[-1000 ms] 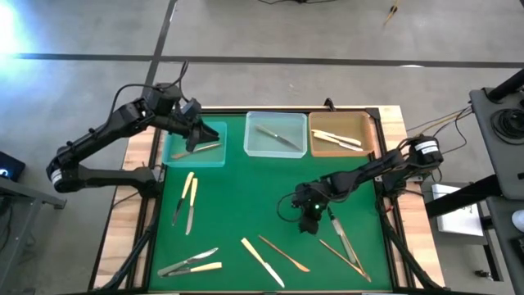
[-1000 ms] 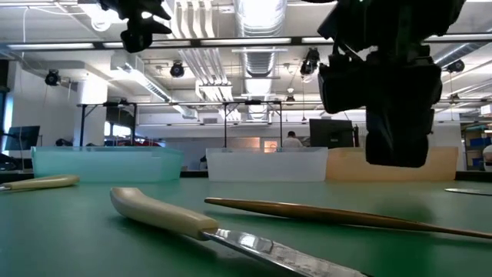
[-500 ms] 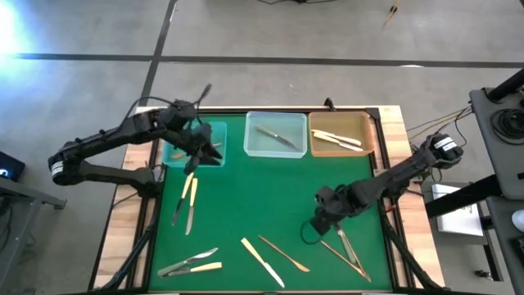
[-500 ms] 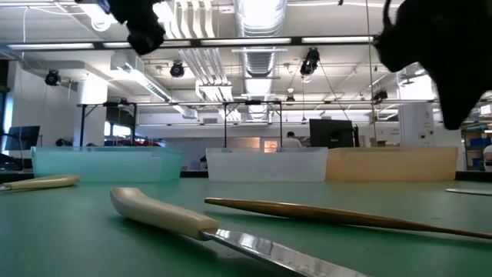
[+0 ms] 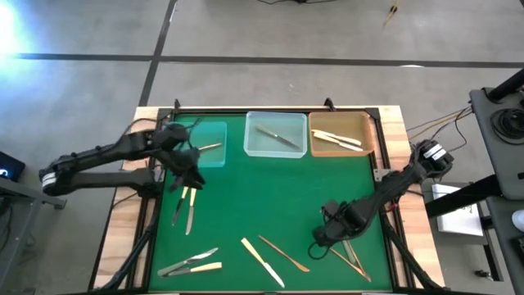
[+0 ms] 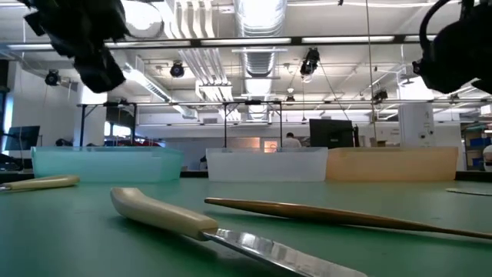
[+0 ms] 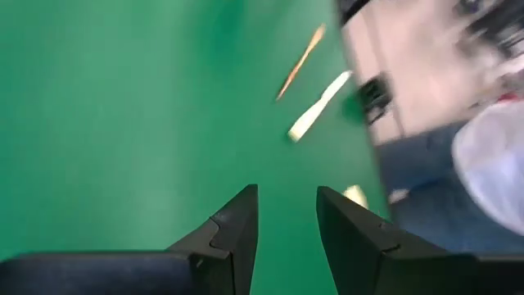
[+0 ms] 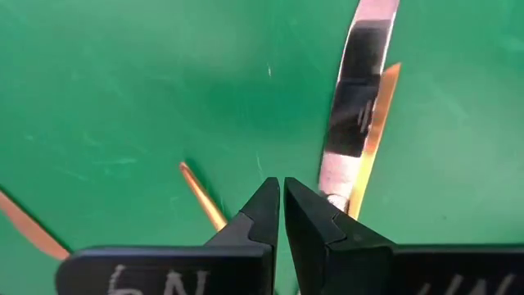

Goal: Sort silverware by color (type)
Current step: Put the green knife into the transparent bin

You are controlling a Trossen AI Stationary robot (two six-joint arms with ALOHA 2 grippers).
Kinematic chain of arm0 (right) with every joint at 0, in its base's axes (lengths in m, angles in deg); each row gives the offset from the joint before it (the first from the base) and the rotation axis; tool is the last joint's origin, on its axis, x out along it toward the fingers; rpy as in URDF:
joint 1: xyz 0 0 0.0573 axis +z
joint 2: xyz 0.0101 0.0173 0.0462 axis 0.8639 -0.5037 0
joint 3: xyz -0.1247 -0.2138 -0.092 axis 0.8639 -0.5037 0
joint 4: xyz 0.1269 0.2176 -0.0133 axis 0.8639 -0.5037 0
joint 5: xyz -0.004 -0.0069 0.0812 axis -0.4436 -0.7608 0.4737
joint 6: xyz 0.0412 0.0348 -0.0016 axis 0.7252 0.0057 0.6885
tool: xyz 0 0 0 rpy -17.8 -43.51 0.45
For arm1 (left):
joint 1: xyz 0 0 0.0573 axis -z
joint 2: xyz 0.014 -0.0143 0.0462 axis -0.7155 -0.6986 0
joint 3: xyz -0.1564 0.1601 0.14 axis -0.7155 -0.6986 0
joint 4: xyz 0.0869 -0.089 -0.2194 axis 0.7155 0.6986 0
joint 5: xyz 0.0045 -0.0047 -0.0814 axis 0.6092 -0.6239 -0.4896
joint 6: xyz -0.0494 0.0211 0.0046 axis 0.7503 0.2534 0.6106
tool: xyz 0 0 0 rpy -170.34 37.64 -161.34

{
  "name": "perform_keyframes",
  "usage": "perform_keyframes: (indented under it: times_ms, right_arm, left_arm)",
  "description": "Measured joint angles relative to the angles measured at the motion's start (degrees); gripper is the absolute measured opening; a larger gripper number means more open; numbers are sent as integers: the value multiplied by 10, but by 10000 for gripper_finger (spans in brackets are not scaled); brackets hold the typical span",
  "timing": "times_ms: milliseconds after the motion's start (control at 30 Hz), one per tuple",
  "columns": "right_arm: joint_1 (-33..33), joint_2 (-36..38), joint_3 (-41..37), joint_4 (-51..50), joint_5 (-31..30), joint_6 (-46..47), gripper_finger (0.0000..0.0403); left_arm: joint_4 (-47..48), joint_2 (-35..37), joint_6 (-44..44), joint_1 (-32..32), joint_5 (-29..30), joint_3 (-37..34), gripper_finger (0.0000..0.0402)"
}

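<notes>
Only partly cut-off white marks, perhaps "6N", show on the right end effector point(image 8: 281, 215)

Three trays point(image 5: 277, 134) stand side by side along the far edge of the mat point(image 5: 262, 205), each holding cutlery. Loose cutlery lies on the mat: a pair point(image 5: 186, 203) at the left, more point(image 5: 274, 256) along the near edge.

Right gripper point(image 5: 327, 235) hovers, perhaps touching, beside bronze silverware point(image 5: 344, 256).
</notes>
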Motion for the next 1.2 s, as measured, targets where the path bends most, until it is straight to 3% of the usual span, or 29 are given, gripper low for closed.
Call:
perform_keyframes:
  times_ms: [133, 333, 467, 667, 1000, 1100, 1200]
  right_arm:
    - [8, -27, 13, 0, 12, 0, 13]
    - [9, -61, 21, 0, 13, -8, 13]
    - [10, -79, 23, -1, 13, 8, 13]
    - [10, -92, 33, -1, 13, 15, 13]
    - [10, -100, 38, 0, -2, 15, 13]
    - [10, -100, 38, 0, -3, 18, 13]
    - [10, -99, 38, 0, -4, 15, 13]
  left_arm:
    - [34, 75, 28, 2, 14, 4, 109]
    - [101, 153, 103, 3, 143, -7, 109]
    - [143, 188, 109, 3, 152, -8, 109]
    - [185, 231, 112, 3, 222, -8, 109]
    - [173, 342, 84, 3, 226, -29, 109]
    - [173, 392, 114, 3, 237, -36, 109]
    - [171, 440, 193, 3, 285, -41, 109]
